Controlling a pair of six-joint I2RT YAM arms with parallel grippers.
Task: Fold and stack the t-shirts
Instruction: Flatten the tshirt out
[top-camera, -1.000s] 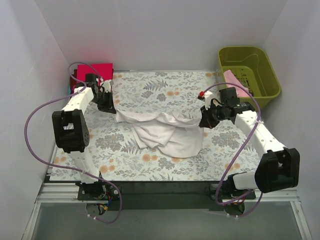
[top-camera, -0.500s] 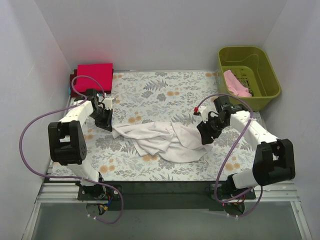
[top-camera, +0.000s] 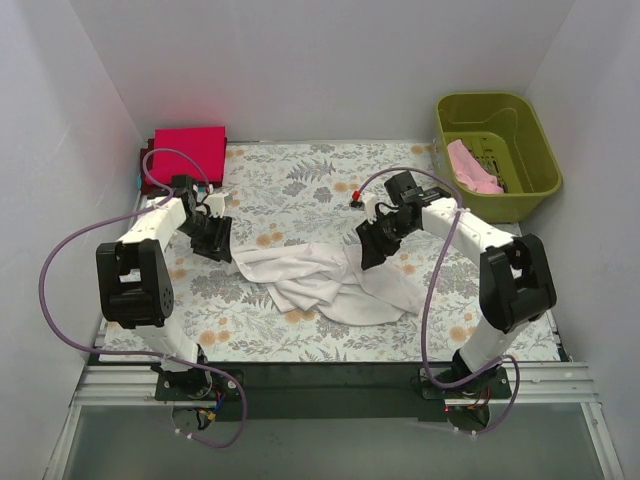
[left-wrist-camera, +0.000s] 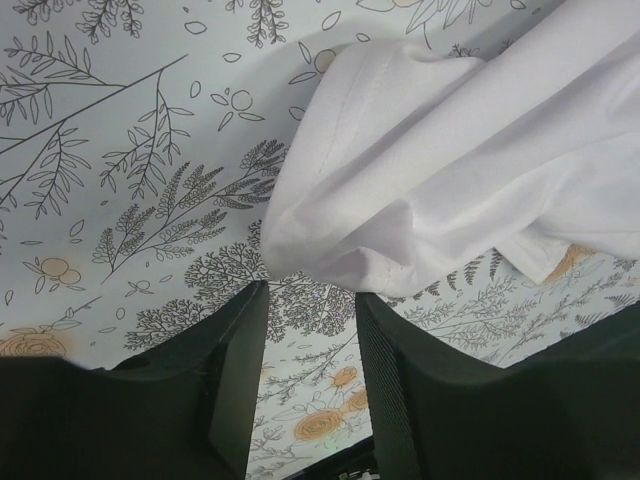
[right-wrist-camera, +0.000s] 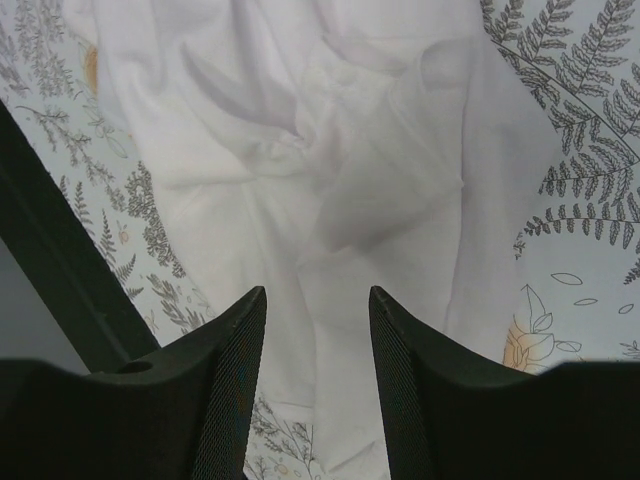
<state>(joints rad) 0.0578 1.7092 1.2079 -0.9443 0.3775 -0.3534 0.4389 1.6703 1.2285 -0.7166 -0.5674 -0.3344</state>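
Seen from above, the white t-shirt (top-camera: 320, 280) now lies crumpled on the table (top-camera: 300, 170), released by both arms. The left gripper (left-wrist-camera: 310, 300) is apart, empty, just beside the hem. The right gripper (right-wrist-camera: 317, 295) has moved over the cloth, also apart; I think the folding needs a new grasp.

The white t-shirt (top-camera: 318, 285), a second ago stretched between both hands, now lies released and crumpled on the counter (top-camera: 300, 180). The left hand (top-camera: 222, 248) has drawn nearer to its own base, beside the shirt's edge. The right hand (top-camera: 370, 250) has swung inward above the shirt.

Rumpled white t-shirt (left-wrist-camera: 460, 170) on floral table cover (left-wrist-camera: 130, 150), left hand (left-wrist-camera: 310, 300) fingers apart, empty, just beside its hem
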